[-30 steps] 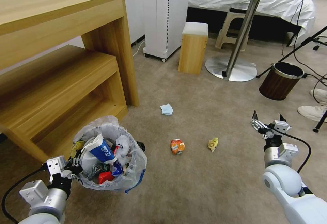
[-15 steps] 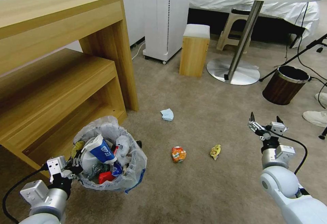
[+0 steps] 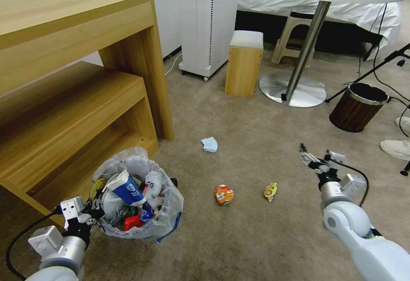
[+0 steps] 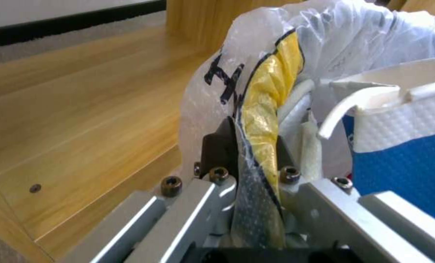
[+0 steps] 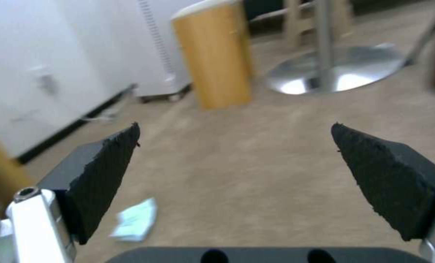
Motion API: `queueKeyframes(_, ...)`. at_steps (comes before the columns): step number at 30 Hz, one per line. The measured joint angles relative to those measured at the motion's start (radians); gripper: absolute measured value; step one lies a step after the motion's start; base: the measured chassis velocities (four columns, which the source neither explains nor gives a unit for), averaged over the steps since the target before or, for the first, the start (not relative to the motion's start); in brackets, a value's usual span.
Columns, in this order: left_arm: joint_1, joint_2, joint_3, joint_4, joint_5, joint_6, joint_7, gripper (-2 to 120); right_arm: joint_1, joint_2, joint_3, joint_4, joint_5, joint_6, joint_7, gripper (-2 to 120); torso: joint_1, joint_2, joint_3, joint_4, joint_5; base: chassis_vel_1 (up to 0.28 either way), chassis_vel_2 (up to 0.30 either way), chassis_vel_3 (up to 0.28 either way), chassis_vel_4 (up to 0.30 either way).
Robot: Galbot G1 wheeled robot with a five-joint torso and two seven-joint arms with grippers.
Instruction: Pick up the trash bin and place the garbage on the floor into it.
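Observation:
The trash bin (image 3: 164, 219), lined with a crinkly whitish bag, hangs low at the left and is heaped with garbage, among it a blue-white cup (image 3: 127, 188). My left gripper (image 3: 93, 209) is shut on its near rim; the left wrist view shows the fingers (image 4: 217, 144) clamping bag (image 4: 354, 44) and a yellow wrapper (image 4: 268, 106) beside the cup (image 4: 402, 160). On the beige floor (image 3: 256, 238) lie crumpled pale-blue paper (image 3: 209, 144), an orange crushed piece (image 3: 223, 194) and a yellow wrapper (image 3: 270, 191). My right gripper (image 3: 317, 157) hovers open to the right of the yellow wrapper. In its wrist view the gripper (image 5: 236, 126) stands wide open, with the paper (image 5: 134, 221) beyond it.
A wooden two-level desk (image 3: 77, 80) stands close on the left. Farther back are a white appliance (image 3: 207, 20), a wooden stool (image 3: 243, 63), a round table's metal base (image 3: 292, 91) and a brown bin (image 3: 356, 106). Cables, stand legs and a person's shoe (image 3: 395, 148) are at the right.
The right gripper has moved left, nearer the yellow wrapper, and turned a little. The left gripper still holds the bin in the same place. The camera shifted slightly earlier.

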Motion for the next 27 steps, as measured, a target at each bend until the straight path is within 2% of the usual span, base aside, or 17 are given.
queueKeyframes(5, -0.007, -0.006, 0.001, 0.017, 0.002, -0.003, 0.001, 3, 0.067, 0.028, -0.096, -0.109, 0.034, 0.056, -0.087, 100, 0.0, 0.0, 0.0, -0.0005, 0.0, 0.0, 0.0, 0.0, 0.0)
queueKeyframes(8, -0.011, -0.009, 0.002, 0.027, 0.003, -0.005, 0.001, 3, 0.137, 0.066, -0.189, -0.229, 0.064, 0.099, -0.155, 100, 0.0, 0.0, 0.0, -0.0001, 0.0, 0.0, 0.0, 0.0, 0.0)
queueKeyframes(13, -0.015, -0.011, 0.003, 0.033, 0.004, -0.005, 0.001, 3, 0.192, 0.099, -0.268, -0.339, 0.084, 0.129, -0.22, 100, 0.0, 0.0, 0.0, -0.0003, 0.0, 0.0, 0.0, 0.0, 0.0)
queueKeyframes(17, -0.025, -0.017, 0.004, 0.045, 0.004, -0.005, 0.001, 3, 0.269, 0.149, -0.391, -0.489, 0.143, 0.173, -0.313, 99, 0.0, 0.0, 0.0, -0.0002, -0.0001, 0.0, 0.0, 0.0, 0.0)
queueKeyframes(27, -0.037, -0.012, 0.002, 0.065, -0.002, -0.007, 0.0, 3, 0.312, 0.235, -0.502, -0.671, 0.18, 0.197, -0.426, 99, 0.0, 0.0, 0.0, -0.0005, -0.0003, 0.0, 0.0, 0.0, 0.0)
